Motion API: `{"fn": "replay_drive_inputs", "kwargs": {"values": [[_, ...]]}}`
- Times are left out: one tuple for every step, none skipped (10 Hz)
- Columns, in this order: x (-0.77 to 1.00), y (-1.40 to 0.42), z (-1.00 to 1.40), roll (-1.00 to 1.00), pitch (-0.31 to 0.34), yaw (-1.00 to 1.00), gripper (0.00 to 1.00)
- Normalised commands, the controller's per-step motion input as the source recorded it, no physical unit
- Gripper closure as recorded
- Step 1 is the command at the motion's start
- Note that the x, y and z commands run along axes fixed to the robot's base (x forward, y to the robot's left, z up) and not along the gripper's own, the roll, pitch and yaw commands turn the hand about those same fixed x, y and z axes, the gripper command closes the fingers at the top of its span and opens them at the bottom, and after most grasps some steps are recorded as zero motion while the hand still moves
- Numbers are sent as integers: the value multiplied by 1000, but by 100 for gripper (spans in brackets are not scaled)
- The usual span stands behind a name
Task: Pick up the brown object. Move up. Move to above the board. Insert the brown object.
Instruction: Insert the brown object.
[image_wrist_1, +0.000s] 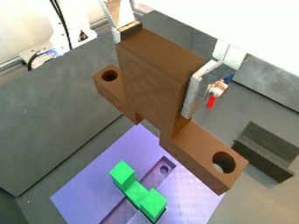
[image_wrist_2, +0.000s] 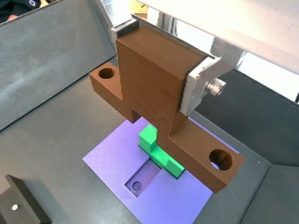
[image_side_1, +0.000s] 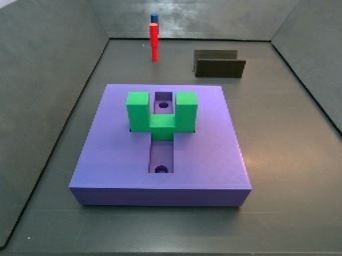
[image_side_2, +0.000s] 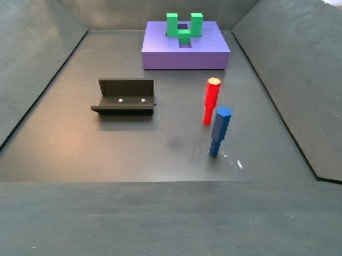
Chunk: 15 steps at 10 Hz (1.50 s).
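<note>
The two-finger gripper (image_wrist_1: 158, 66) (image_wrist_2: 160, 61), hanging above the large square lavender-purple board (image_wrist_2: 176, 184) in both wrist views, had flat silver metal finger plates (image_wrist_1: 197, 87) (image_wrist_2: 198, 86) with squared edges. One plate carried a round silver bolt head (image_wrist_2: 216, 85) on its outer face, and behind it sat a smooth white housing (image_wrist_2: 233, 26).

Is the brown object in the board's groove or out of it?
Out. In both wrist views the gripper holds the brown object above the board; in a side view the groove holds no brown piece.
</note>
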Motion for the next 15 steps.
{"fn": "replay_drive_inputs", "kwargs": {"values": [[0,0,0,-61,-46,-483,100],[0,-37,0,-137,-114,-723,100],[-177,-17,0,-331,-269,-740,100],[0,0,0,-331,-236,-823,100],[0,0,0,-326,-220,-843,100],[0,-40,-63,-231,-221,-906,100],[0,-74,-154,-106,-124,-991,100],[0,-34,-237,-57,-51,-1000,100],[0,-40,-294,-19,0,-1000,100],[0,-43,-286,-19,0,-1000,100],[0,-31,-306,-10,-7,-1000,100],[0,0,-351,0,-4,-1000,100],[0,0,-349,0,0,-1000,100],[0,0,-340,-3,0,-1000,100],[0,0,-340,-3,0,-1000,100]]}}
